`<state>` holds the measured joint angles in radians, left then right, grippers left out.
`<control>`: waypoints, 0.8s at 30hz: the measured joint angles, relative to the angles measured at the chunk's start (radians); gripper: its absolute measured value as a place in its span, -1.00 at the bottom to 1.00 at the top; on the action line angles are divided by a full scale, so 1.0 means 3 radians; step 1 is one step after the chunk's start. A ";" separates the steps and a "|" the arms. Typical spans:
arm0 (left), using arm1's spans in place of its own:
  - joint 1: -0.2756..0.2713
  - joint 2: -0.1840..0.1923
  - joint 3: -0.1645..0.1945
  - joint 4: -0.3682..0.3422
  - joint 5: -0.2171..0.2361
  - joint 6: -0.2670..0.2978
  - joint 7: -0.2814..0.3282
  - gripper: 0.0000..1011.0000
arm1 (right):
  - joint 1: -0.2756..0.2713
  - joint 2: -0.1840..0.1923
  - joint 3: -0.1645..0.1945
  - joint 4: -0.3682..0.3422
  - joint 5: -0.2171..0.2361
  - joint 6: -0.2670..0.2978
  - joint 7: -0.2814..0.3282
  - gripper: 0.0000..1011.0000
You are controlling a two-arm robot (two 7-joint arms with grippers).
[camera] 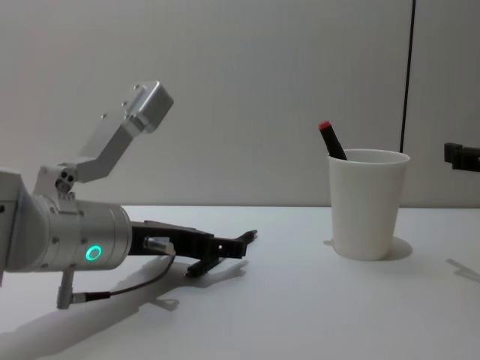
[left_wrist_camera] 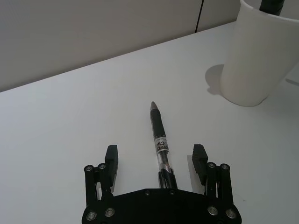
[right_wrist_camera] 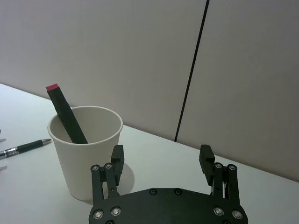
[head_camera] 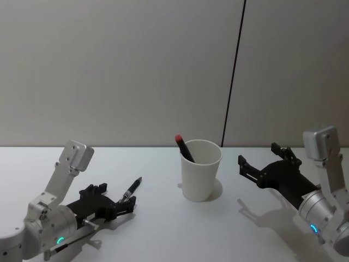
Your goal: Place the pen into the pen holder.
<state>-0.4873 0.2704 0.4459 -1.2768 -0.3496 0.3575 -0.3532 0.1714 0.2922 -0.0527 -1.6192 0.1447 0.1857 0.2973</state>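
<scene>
Left gripper [left_wrist_camera: 155, 152] astride black, silver-tipped pen [left_wrist_camera: 159, 135]

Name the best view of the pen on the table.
Left wrist view: the pen lies close, almost whole, between the left gripper's open fingers. Head view shows it small; right wrist, its tip; chest, mostly hidden.

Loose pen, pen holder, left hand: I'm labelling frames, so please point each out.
loose pen [head_camera: 131, 190], head view, middle of its barrel.
pen holder [camera: 367, 206], chest view, middle of its side wall.
left hand [left_wrist_camera: 155, 150], left wrist view, midway between its open fingertips.
</scene>
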 joint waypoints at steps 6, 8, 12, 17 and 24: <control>-0.0029 -0.0030 0.0006 0.0067 -0.0005 -0.0008 -0.0022 0.98 | 0.0000 0.0000 0.0000 0.0000 0.0000 0.0000 0.0000 0.98; -0.0034 -0.0035 0.0009 0.0077 -0.0004 -0.0009 -0.0025 0.98 | 0.0000 0.0000 0.0000 0.0000 0.0000 0.0000 0.0000 0.98; -0.0045 -0.0044 0.0015 0.0098 -0.0002 -0.0011 -0.0032 0.98 | 0.0000 0.0000 0.0000 0.0000 0.0000 0.0000 0.0000 0.98; -0.0055 -0.0049 0.0025 0.0113 0.0011 -0.0011 -0.0041 0.98 | 0.0000 0.0000 0.0000 0.0000 0.0000 0.0000 0.0000 0.98; -0.0061 -0.0049 0.0041 0.0116 0.0049 0.0003 -0.0048 0.98 | 0.0000 0.0000 0.0000 0.0000 0.0000 0.0000 0.0000 0.98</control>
<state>-0.5057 0.2556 0.4581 -1.2419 -0.3349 0.3584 -0.3675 0.1714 0.2922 -0.0527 -1.6192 0.1447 0.1857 0.2974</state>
